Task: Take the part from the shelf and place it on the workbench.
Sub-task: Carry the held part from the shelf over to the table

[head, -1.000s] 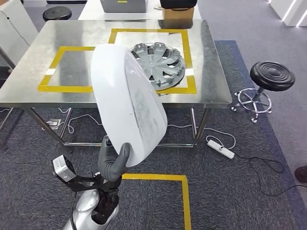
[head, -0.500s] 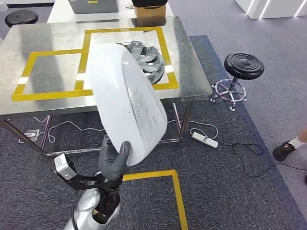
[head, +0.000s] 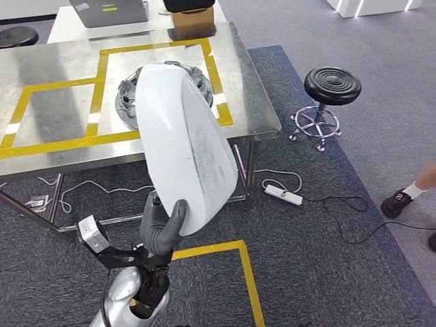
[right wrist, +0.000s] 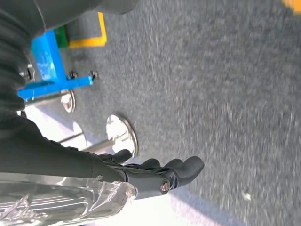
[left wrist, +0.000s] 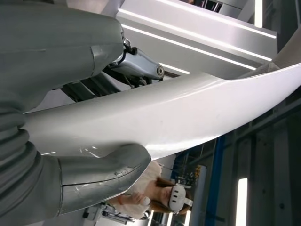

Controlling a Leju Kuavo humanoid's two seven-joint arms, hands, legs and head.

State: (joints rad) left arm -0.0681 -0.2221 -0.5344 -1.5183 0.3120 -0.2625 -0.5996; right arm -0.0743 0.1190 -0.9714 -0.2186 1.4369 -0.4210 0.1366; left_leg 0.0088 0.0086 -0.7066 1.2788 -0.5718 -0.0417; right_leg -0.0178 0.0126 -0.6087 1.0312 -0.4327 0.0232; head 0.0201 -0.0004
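Note:
My left hand (head: 162, 228) grips a large white curved shell part (head: 185, 150) by its lower edge and holds it up, tilted, in front of me. In the left wrist view the thumb (left wrist: 103, 174) presses under the part (left wrist: 184, 113). The steel workbench (head: 56, 122) with yellow tape rectangles stands ahead and to the left; the part hides some of its near edge. A grey hubcap (head: 126, 95) lies in the right taped rectangle. My right hand (right wrist: 156, 172) hangs over grey carpet, fingers stretched out and holding nothing.
A black stool (head: 332, 86) stands right of the bench. A white power strip (head: 283, 195) and cables lie on the carpet. A person's foot (head: 398, 202) is at the right edge. Yellow floor tape (head: 242, 272) runs near my feet. A cardboard box (head: 191, 22) sits beyond the bench.
The camera has turned: bench, hubcap and stool have all slid left in the picture, and a person's foot came in at the right. The part stays in my left hand.

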